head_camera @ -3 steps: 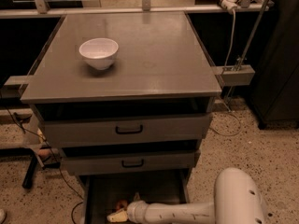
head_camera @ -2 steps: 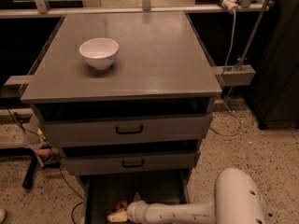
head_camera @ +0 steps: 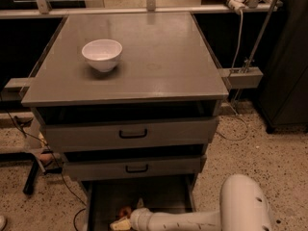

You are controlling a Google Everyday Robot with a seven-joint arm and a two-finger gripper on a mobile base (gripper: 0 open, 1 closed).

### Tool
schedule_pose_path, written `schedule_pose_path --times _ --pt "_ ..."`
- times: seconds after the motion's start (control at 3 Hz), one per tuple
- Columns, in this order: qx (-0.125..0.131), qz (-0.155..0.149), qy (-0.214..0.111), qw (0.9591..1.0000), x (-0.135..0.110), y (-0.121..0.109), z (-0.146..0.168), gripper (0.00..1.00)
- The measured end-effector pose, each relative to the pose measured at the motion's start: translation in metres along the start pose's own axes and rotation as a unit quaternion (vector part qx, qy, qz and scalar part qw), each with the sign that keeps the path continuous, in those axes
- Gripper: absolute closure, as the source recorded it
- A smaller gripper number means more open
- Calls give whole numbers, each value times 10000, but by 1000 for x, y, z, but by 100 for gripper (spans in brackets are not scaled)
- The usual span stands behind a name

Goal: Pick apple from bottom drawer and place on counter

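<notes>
The bottom drawer (head_camera: 159,194) is pulled open at the foot of the cabinet, showing its flat grey floor. The apple (head_camera: 124,211), small and reddish, lies on that floor near the front left. My gripper (head_camera: 128,215) reaches into the drawer from the right on a white arm, right at the apple; I cannot see whether it is touching or holding it. The counter (head_camera: 159,57) is the broad grey top of the cabinet, far above the gripper.
A white bowl (head_camera: 102,55) stands on the counter's left rear. The two upper drawers (head_camera: 132,134) with black handles sit slightly open above the bottom one. The arm's white housing (head_camera: 245,206) is at lower right. Cables lie on the speckled floor at left.
</notes>
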State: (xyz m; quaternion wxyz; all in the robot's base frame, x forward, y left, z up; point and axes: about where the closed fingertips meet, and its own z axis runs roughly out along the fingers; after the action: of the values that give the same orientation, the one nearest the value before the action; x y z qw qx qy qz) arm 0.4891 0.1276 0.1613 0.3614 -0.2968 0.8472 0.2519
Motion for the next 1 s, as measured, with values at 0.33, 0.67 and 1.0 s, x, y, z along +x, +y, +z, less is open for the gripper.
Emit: schedule_pose_path --times 0.33,0.67,1.0 --pt "46 -235 -55 9997 -4 -3 4 0" --pt "116 -285 -71 9995 1 -8 11 0" --pt "203 -234 -58 9995 15 -14 23 0"
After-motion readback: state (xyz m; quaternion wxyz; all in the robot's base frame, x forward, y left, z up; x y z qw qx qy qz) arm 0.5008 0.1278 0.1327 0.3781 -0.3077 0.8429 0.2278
